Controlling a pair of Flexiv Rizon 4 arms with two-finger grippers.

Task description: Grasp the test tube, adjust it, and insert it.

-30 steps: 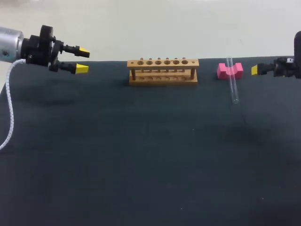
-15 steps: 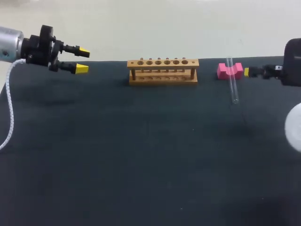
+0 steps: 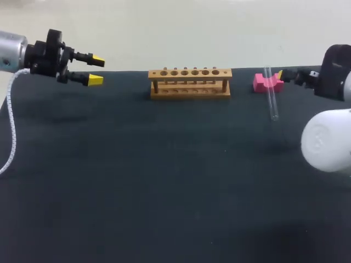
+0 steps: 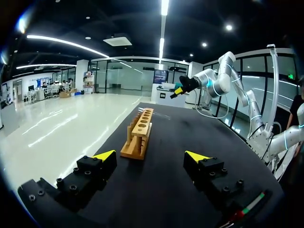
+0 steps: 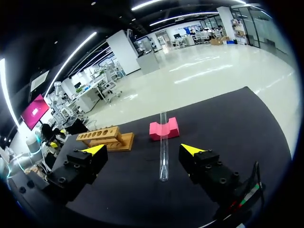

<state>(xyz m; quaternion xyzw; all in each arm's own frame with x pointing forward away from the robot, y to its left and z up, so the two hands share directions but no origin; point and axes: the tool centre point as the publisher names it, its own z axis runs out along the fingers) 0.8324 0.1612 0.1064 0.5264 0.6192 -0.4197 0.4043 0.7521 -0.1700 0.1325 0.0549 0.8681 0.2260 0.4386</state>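
Note:
A clear test tube (image 3: 271, 96) lies with its far end resting in the notch of a pink block (image 3: 267, 82) at the back right. The tube (image 5: 164, 147) stretches from the block (image 5: 164, 129) toward my right gripper (image 5: 142, 150), which is open and hovers just short of the tube's near end. In the head view only one yellow tip of the right gripper (image 3: 281, 74) shows, beside the block. A wooden rack (image 3: 190, 82) with several holes stands at the back middle. My left gripper (image 3: 94, 69) hangs open and empty at the far left, well away from the rack (image 4: 139, 133).
The dark table (image 3: 164, 181) stretches wide in front of the rack. A white link of my right arm (image 3: 326, 139) hangs over the table's right side. A white cable (image 3: 11, 126) trails from my left arm.
My right arm has swung in from the right, its gripper now close beside the pink block and its white link now over the table. The left arm and the tube have not moved.

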